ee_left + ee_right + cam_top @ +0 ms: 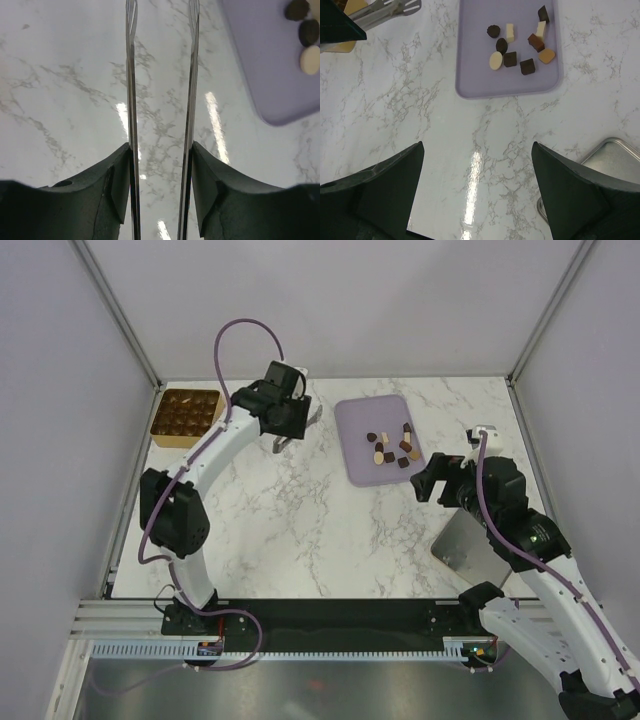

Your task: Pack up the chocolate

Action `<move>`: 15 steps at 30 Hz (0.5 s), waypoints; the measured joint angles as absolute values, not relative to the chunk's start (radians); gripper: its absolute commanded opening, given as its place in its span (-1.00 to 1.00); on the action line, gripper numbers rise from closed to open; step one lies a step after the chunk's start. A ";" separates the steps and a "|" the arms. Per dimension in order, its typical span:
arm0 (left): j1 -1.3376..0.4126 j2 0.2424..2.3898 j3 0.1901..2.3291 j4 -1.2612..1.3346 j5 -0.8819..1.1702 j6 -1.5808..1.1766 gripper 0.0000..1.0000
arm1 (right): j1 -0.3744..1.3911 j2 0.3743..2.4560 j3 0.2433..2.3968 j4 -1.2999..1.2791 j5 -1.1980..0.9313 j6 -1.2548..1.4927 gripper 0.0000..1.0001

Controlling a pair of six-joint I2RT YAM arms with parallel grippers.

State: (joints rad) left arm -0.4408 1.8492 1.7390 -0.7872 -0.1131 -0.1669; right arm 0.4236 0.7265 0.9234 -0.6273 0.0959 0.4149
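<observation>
Spanning between plain grey walls, white marble worktop [300, 530]; no readable writing; chocolate [392, 446] on lilac tray [355, 465]; left end effector [290, 435] partly closed, holding metal tongs; right end effector [440, 480] spread wide, empty

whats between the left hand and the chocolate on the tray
Only bare marble table and the lilac tray's near edge. The top view shows the left hand, holding metal tongs, beside the tray, nothing blocking the way to the chocolate.
</observation>
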 measured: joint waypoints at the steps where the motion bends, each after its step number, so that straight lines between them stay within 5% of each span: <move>1: -0.461 1.840 1.726 -0.781 -0.102 -0.170 0.10 | 0.424 0.724 0.923 -0.632 0.099 0.415 0.94; 15: -0.789 1.837 1.694 -0.733 -0.043 -0.242 0.10 | 0.424 0.722 0.923 -0.654 0.113 0.411 0.94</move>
State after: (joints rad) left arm -0.7887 1.8374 1.6943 -0.7334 -0.0429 -0.2424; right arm 0.4236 0.7223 0.9234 -0.6544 0.1131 0.4114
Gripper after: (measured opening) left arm 0.556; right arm 0.974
